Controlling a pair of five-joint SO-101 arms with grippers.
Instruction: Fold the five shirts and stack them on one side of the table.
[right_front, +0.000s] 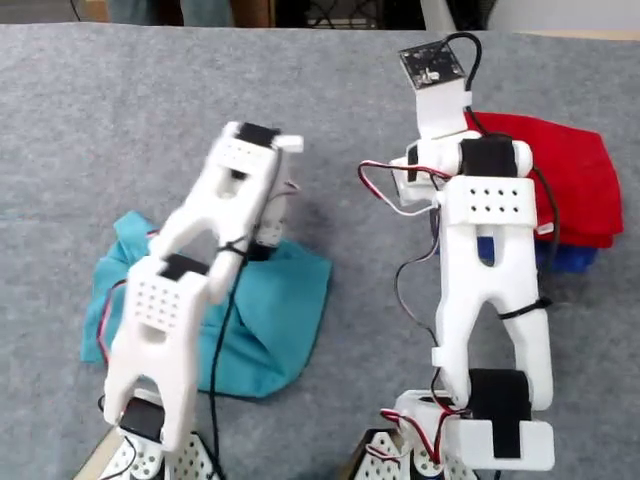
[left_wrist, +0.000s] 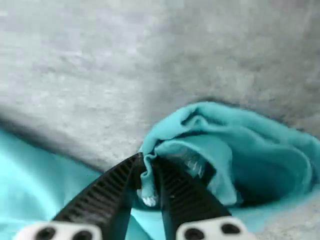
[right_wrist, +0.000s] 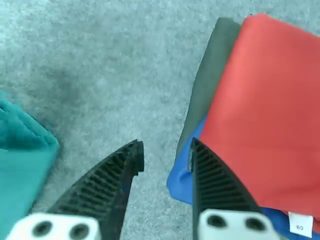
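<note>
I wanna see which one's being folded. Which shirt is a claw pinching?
The teal shirt: the left claw is shut on its bunched edge. The red shirt, blue shirt and grey shirt lie stacked, free.

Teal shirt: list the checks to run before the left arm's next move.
1. Left tool shut on a fold of the teal shirt: ok.
2. Teal shirt lying flat and folded: not ok, it is bunched at the pinch.
3. Right tool open and holding nothing: ok.
4. Stack tidy at one side of the table, with the red shirt on top, then the blue shirt and the grey shirt: ok.
5. Bare table between the teal shirt and the stack: ok.
6. All five shirts accounted for: cannot tell, four colours show.
</note>
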